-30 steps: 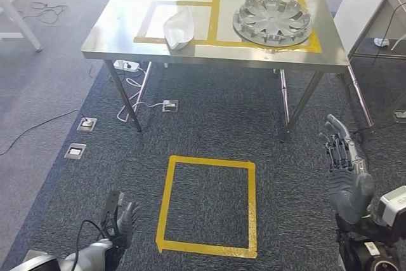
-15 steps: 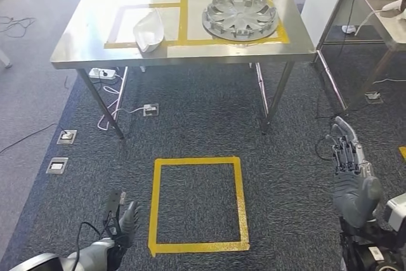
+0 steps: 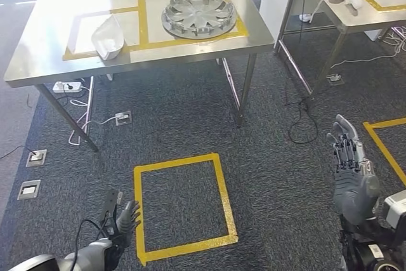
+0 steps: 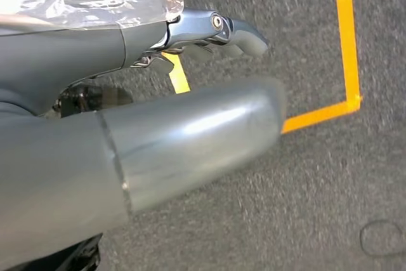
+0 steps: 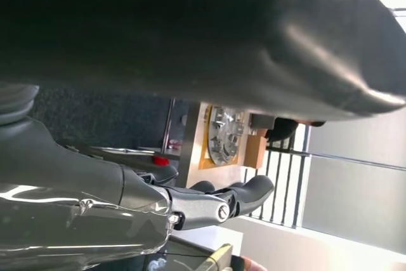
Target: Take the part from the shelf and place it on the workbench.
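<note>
Head view: a silver wheel cover [image 3: 198,14] lies inside a yellow-taped rectangle on the steel surface [image 3: 43,61], with a white curved part [image 3: 108,36] just beside it to the left. Both hands hang low over the carpet, empty, fingers apart: left hand [image 3: 122,220] by the yellow floor square [image 3: 182,204], right hand [image 3: 352,172] well apart. Left wrist view: thumb and fingers [image 4: 235,33] spread above the tape. Right wrist view: straight fingers [image 5: 244,191] hold nothing; the wheel cover [image 5: 222,134] sits far off.
</note>
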`<state>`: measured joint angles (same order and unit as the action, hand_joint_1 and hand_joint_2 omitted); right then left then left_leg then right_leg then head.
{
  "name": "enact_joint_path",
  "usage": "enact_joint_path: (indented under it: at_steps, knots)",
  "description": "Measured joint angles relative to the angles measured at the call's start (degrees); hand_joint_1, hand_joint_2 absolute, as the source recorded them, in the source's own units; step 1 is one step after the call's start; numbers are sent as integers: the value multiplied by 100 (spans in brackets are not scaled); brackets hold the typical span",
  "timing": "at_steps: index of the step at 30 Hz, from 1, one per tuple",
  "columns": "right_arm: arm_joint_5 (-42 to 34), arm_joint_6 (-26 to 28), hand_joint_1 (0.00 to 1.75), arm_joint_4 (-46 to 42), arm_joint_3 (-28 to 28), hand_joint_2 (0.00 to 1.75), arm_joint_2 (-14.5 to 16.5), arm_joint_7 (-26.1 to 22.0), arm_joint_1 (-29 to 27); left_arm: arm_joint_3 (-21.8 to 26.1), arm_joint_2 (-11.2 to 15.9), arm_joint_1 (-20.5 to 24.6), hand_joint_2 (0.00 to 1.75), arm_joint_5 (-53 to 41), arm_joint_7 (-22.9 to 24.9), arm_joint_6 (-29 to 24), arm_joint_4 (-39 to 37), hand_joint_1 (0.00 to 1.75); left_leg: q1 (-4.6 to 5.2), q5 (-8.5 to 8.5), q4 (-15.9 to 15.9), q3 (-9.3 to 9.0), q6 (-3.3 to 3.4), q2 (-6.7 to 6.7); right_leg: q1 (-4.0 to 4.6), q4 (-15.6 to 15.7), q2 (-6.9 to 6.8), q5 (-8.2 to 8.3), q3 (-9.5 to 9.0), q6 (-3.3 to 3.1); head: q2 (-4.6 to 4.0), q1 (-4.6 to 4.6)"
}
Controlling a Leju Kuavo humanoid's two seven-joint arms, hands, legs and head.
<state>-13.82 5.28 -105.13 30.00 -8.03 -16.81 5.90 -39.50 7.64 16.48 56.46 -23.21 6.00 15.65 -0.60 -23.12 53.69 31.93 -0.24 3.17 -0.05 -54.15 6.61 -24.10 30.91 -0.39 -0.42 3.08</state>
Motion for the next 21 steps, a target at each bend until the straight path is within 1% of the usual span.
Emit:
enact_joint_path:
  at_steps: [1, 2, 3, 4, 5, 6, 7, 8, 9, 10, 11, 12, 13, 14, 15, 16, 17, 18, 19, 20, 21]
  knots:
    - [8, 5, 0, -1, -3, 0, -7, 3, -2, 0, -10, 5, 0, -2, 0, -1, 1, 0, -10, 8, -20, -8, 17, -59, -7, -5, 32, -3, 28, 29, 0, 2]
    - [14, 19, 0, -4, -8, 0, -16, 8, -1, 1, -19, 14, 0, -4, -1, -1, 2, 0, -25, 19, -44, -18, 39, -116, -1, -69, -31, -53, 72, 59, 0, -7]
    - [20, 34, 0, -7, -12, 0, -26, 16, 7, 1, -28, 26, 0, -12, -1, -2, 3, 0, -38, 29, -67, -26, 64, -179, 6, -248, -157, -173, 163, 90, 0, -28]
    - [27, 50, 0, -10, -15, 0, -35, 27, 13, 2, -36, 34, 0, -21, -1, -7, 4, 0, -46, 32, -83, -32, 82, -241, 4, -558, -321, -357, 302, 117, 0, -47]
    - [31, 73, 0, -12, -18, 0, -40, 39, 17, 2, -37, 37, 0, -32, -1, -12, 4, 0, -40, 30, -84, -34, 95, -299, -2, -977, -484, -579, 484, 146, 0, -70]
    - [35, 91, 0, -12, -21, 0, -41, 52, 16, 2, -43, 32, 0, -45, 1, -22, 4, 0, -37, 26, -83, -33, 100, -365, -22, -1413, -564, -771, 679, 173, 0, -83]
    - [37, 108, 0, -12, -25, 0, -43, 63, 11, 2, -47, 24, 0, -55, 1, -34, 4, 0, -38, 23, -82, -33, 98, -430, -43, -1725, -601, -874, 817, 196, 0, -83]
    - [38, 121, 0, -12, -28, 0, -44, 71, 7, 2, -53, 19, 0, -62, 2, -43, 4, 0, -42, 18, -79, -35, 92, -494, -61, -1830, -619, -866, 861, 217, 0, -85]
    - [38, 126, 0, -12, -31, 0, -44, 77, 6, 2, -61, 18, 0, -67, 2, -50, 4, 0, -49, 11, -76, -40, 81, -554, -81, -1678, -638, -743, 779, 236, 0, -85]
    - [38, 127, 0, -13, -32, 0, -45, 80, 7, 2, -71, 22, 0, -69, 2, -53, 5, 0, -59, 0, -70, -51, 64, -610, -97, -1306, -679, -539, 585, 254, 0, -84]
    - [38, 129, 0, -13, -33, 0, -45, 81, 8, 2, -79, 27, 0, -71, 2, -54, 5, 0, -64, -15, -60, -64, 38, -660, -106, -840, -779, -353, 350, 272, 0, -87]
    - [38, 131, 0, -14, -34, 0, -45, 81, 10, 2, -82, 31, 0, -74, 2, -55, 6, 0, -58, -31, -44, -74, 5, -704, -96, -439, -868, -216, 148, 267, 0, -93]
    - [38, 135, 0, -15, -36, 0, -45, 82, 11, 2, -83, 35, 0, -78, 2, -56, 7, 0, -49, -42, -29, -81, -31, -743, -83, -180, -930, -145, 22, 240, 0, -93]
    - [38, 142, 0, -15, -36, 0, -46, 84, 11, 2, -82, 38, 0, -82, 2, -58, 7, 0, -35, -46, -18, -84, -66, -780, -65, -70, -957, -138, -30, 201, 0, -90]
    - [38, 152, 0, -16, -37, 0, -46, 86, 8, 2, -82, 41, 0, -86, 2, -60, 7, 0, -30, -41, -12, -84, -97, -820, -45, -72, -905, -135, -29, 148, 0, -86]
    - [38, 163, 0, -18, -38, 0, -47, 87, 5, 2, -88, 45, 0, -92, 2, -63, 8, 0, -37, -41, -11, -86, -131, -858, -41, -76, -846, -121, -25, 99, 0, -76]
    - [38, 175, 0, -25, -39, 0, -47, 88, -2, 2, -91, 52, 0, -99, 2, -66, 10, 0, -50, -71, 18, -82, -164, -832, -41, -72, -793, -104, -30, 58, 0, -70]
    - [38, 187, 0, -35, -42, 0, -49, 89, -5, 2, -97, 61, 0, -110, 2, -70, 13, 0, -65, -158, 133, -38, -189, -746, -43, -63, -741, -83, -25, 18, 0, -67]
    - [38, 201, 0, -45, -46, 0, -50, 89, -8, 2, -101, 69, 0, -124, 2, -76, 16, 0, -76, -309, 372, 65, -205, -626, -49, -52, -694, -62, -24, -20, 0, -58]
    - [42, 213, 0, -53, -49, 0, -51, 90, -13, 2, -104, 73, 0, -135, 3, -81, 17, 0, -79, -506, 744, 236, -210, -491, -50, -48, -647, -48, -15, -48, 0, -45]
    - [49, 221, 0, -55, -51, 0, -51, 90, -13, 2, -107, 70, 0, -145, 5, -88, 17, 0, -71, -706, 1197, 460, -205, -407, -40, -49, -594, -38, -1, -71, 0, -30]
